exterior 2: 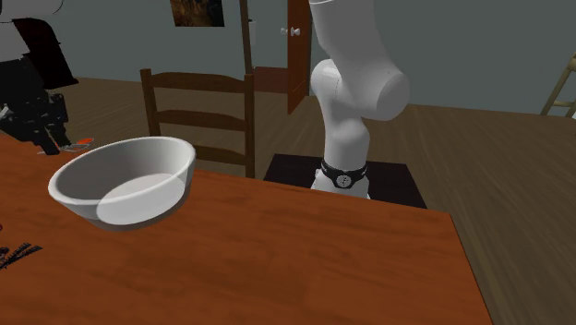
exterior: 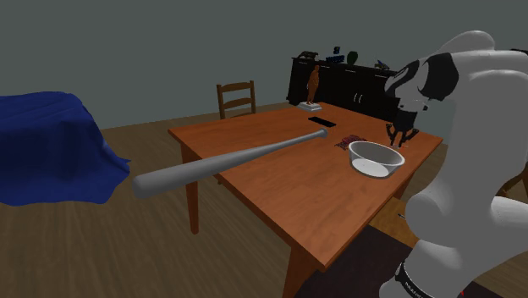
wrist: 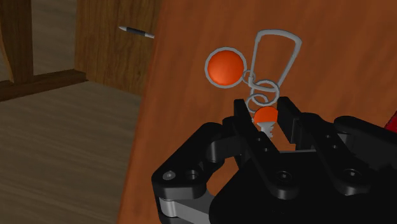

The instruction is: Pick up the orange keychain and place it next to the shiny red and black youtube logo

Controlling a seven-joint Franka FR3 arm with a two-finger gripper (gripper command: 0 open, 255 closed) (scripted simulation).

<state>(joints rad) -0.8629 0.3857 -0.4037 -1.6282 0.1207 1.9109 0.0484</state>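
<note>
End effector is open around the small lower tab of the orange keychain; light, loose-linked wire rings will likely dangle and swing.

I saw an orange-and-grey keychain, a black gripper, a white bowl, a grey bat and a blue cloth.
</note>
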